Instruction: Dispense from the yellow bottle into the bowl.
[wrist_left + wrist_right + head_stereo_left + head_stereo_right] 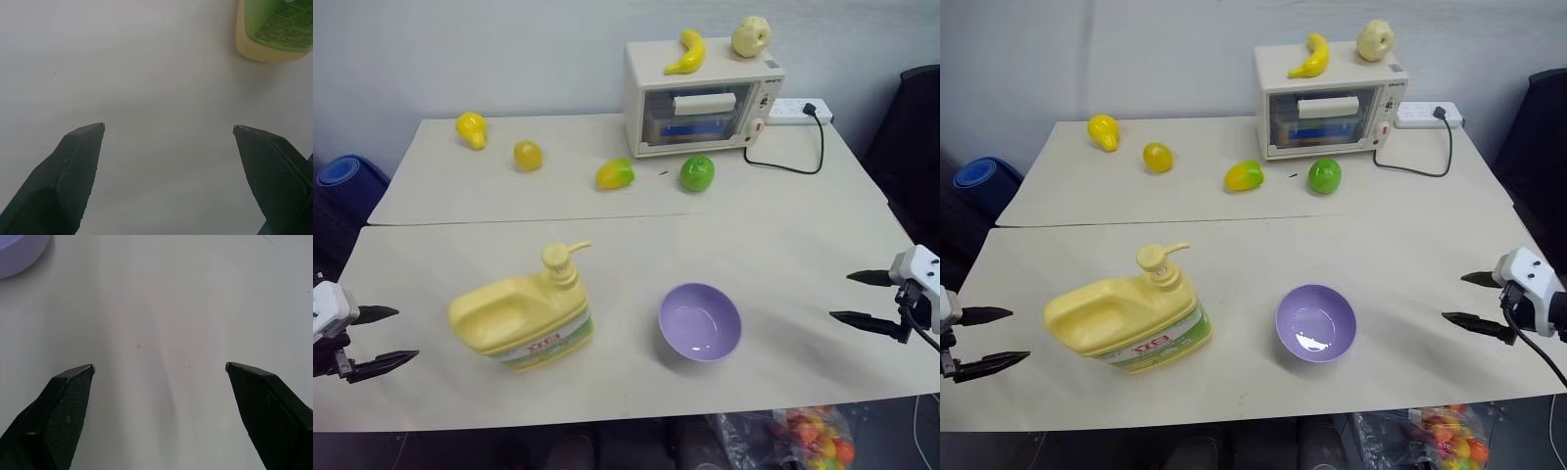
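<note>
Green back label (281, 24) in left wrist view

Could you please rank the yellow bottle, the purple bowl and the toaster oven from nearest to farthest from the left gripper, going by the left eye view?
From the left gripper, open at the table's left edge:
1. Yellow bottle, just to its right on the near table.
2. Purple bowl, right of the bottle.
3. Toaster oven, at the far table's back right.

Probably lab or office test room: my view covers plain beige tables (783, 235), bare grey wall, small white toaster oven (701, 96), white power strip (800, 111), scattered plastic toy fruit (615, 174).
</note>
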`<control>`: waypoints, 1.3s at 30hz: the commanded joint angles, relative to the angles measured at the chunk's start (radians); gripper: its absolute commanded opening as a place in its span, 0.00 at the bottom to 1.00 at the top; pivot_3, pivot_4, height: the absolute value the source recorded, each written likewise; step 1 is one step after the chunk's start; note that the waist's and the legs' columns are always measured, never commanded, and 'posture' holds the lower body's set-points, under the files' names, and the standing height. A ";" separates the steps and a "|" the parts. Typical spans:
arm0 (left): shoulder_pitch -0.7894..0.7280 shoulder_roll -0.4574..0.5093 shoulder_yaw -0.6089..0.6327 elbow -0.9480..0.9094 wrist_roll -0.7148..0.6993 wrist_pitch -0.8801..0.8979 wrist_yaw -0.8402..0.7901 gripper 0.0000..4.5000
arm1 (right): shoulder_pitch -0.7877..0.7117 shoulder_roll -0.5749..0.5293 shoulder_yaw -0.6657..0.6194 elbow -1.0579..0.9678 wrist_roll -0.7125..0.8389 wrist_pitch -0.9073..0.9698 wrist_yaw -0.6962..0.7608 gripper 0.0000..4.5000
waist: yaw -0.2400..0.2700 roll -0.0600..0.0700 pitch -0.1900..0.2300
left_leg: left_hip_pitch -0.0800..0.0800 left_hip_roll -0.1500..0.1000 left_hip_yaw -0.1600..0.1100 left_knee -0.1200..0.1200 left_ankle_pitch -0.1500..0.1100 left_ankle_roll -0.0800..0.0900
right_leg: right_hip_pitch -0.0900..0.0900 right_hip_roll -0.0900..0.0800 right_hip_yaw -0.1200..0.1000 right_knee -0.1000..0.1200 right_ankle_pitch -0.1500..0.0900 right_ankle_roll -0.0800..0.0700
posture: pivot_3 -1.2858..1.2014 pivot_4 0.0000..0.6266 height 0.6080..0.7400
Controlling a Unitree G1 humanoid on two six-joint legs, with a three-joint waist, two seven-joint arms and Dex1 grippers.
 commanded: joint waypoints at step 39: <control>-0.545 0.414 0.029 -0.518 -0.729 0.679 -0.274 1.00 | 0.352 0.133 0.092 -0.973 0.029 0.127 -0.139 1.00 | -0.002 -0.005 0.002 | 0.000 0.002 0.001 0.001 -0.001 -0.001 | 0.000 0.005 0.004 0.005 0.000 0.001 | 0.52 0.24 1.00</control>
